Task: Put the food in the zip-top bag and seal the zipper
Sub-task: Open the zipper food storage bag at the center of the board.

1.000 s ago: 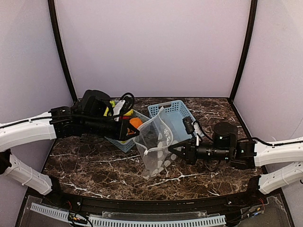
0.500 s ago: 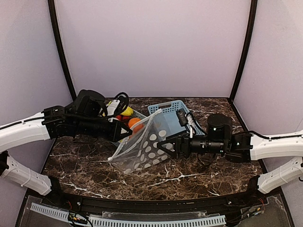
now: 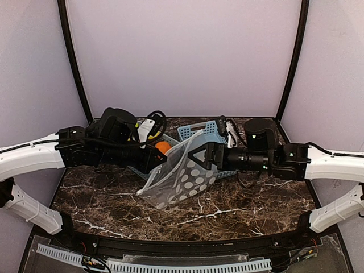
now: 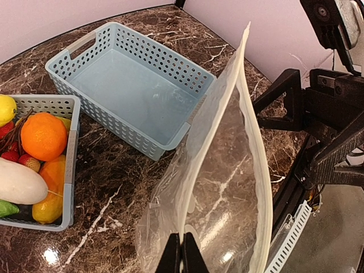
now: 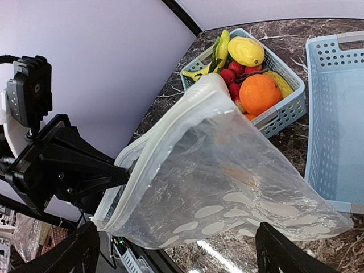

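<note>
The clear polka-dot zip-top bag (image 3: 181,175) hangs aslant in the air from my left gripper (image 3: 159,162). That gripper (image 4: 182,256) is shut on the near lip of the bag's mouth. The mouth gapes, and the white zipper (image 4: 254,142) curves along its rim. My right gripper (image 3: 192,158) stands wide open at the bag's upper side, its fingers (image 5: 85,250) spread past the bag (image 5: 227,176) without pinching it. The food lies in the left basket (image 5: 284,105): an orange (image 4: 43,136), a white oblong piece (image 4: 20,182), a yellow piece (image 5: 245,51) and red pieces (image 5: 230,77).
An empty light-blue lattice basket (image 4: 85,71) stands behind the bag, next to the food basket (image 3: 149,170). The purple walls close in at the back and both sides. Dark marble table (image 3: 239,205) lies in front of the bag.
My right gripper has let go of the bag, opened wide and moved back and left. The bag has tipped from upright to a slant, still held by my left gripper.
</note>
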